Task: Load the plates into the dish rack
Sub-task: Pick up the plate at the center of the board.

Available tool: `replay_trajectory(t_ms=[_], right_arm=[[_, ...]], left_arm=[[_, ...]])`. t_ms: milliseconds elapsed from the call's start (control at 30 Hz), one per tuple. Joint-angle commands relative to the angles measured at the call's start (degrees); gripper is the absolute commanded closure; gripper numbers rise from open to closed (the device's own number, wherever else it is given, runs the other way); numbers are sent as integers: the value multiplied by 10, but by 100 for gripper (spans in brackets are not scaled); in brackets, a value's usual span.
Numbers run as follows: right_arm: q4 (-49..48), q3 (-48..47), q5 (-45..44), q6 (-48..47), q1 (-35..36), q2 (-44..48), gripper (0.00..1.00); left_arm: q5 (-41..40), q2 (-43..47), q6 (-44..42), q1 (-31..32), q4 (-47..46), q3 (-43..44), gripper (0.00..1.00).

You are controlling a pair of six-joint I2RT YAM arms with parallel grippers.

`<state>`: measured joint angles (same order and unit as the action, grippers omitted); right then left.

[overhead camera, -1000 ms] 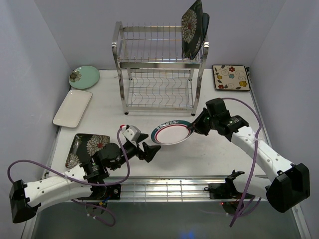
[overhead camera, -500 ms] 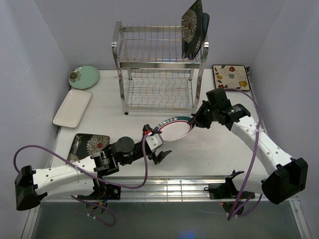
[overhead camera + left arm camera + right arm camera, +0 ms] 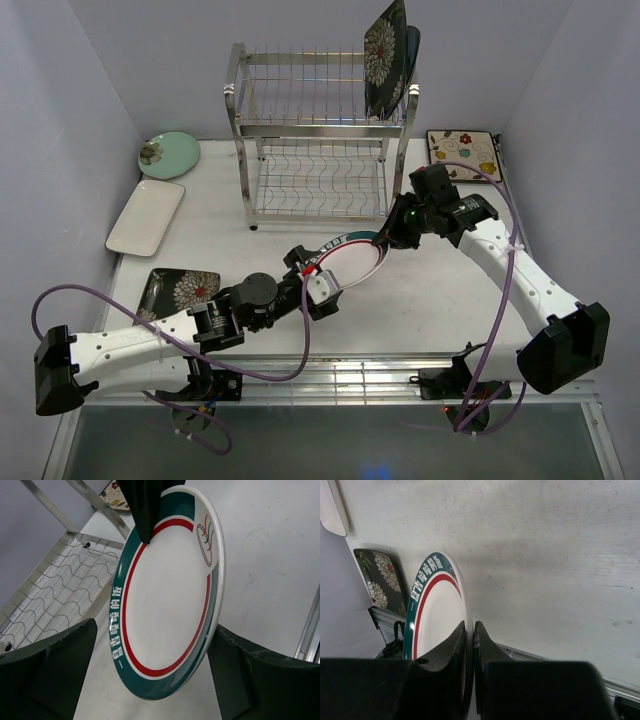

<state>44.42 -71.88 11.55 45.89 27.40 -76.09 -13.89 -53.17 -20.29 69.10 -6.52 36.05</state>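
Observation:
My right gripper is shut on the rim of the round white teal-rimmed plate, holding it tilted on edge above the table in front of the dish rack. My left gripper is open, one finger on each side of the plate's lower rim, with gaps showing. A dark floral square plate stands in the rack's top tier at the right, a teal plate behind it.
On the table lie a pale green round plate, a white rectangular plate, a dark floral square plate at the left, and a cream flowered square plate at the far right.
My left gripper opened wider and reached rightward until its fingers straddle the plate's lower rim. The right gripper tipped the plate more upright and drew it slightly toward the rack.

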Motion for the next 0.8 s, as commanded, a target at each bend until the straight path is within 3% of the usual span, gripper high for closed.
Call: replay_trajectory(t_ms=[0, 200, 333, 400, 500, 767], right_arm=[[-21, 10, 31, -20, -1, 31, 92], [-28, 31, 15, -27, -1, 55, 92], [-29, 32, 23, -31, -1, 54, 92], [-29, 34, 21, -31, -1, 54, 92], [-30, 37, 16, -31, -1, 60, 92], [-31, 39, 15, -30, -1, 56, 92]], left_arm=[[-33, 3, -23, 3, -12, 10, 2], [-12, -49, -25, 8, -10, 14, 6], [-40, -97, -29, 16, -7, 29, 18], [-62, -108, -29, 19, -5, 34, 31], [-75, -101, -26, 20, -5, 34, 38], [-43, -42, -12, 20, -13, 17, 44]])
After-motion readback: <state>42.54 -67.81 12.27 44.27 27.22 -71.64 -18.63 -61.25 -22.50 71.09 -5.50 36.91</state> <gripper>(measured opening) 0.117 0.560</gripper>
